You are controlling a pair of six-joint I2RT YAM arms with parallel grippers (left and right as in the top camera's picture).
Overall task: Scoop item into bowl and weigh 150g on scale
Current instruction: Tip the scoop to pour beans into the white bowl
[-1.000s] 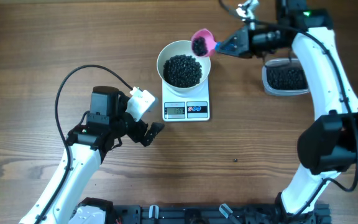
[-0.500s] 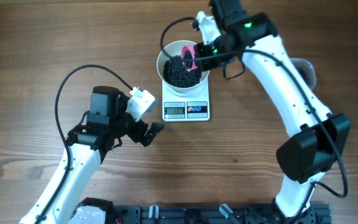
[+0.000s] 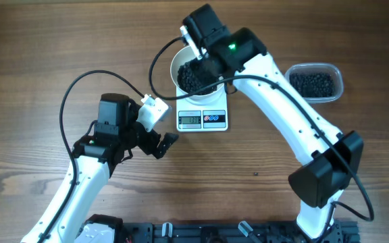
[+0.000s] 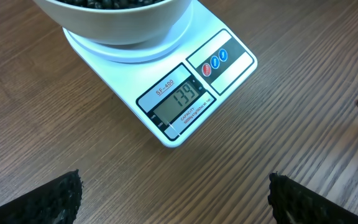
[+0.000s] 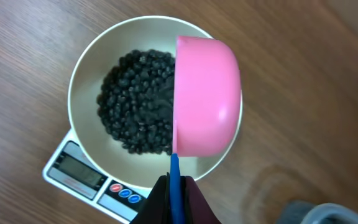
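Your right hand point(image 5: 176, 190) is clamped on the pink scoop point(image 5: 207, 99), tipped over the bowl point(image 5: 79, 81) of black beans point(image 5: 135, 109) sitting on the scale point(image 4: 225, 71); your left hand point(image 4: 173, 202) gapes wide near the scale's front.

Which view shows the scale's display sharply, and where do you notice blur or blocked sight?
Left wrist view: the display of the scale is crisp and glare-free; the fingertips at the lower corners are dark and blurred. Right wrist view: the pink scoop over the bowl looks slightly soft. Overhead view: even light, display too small to read, right arm hiding part of the bowl.
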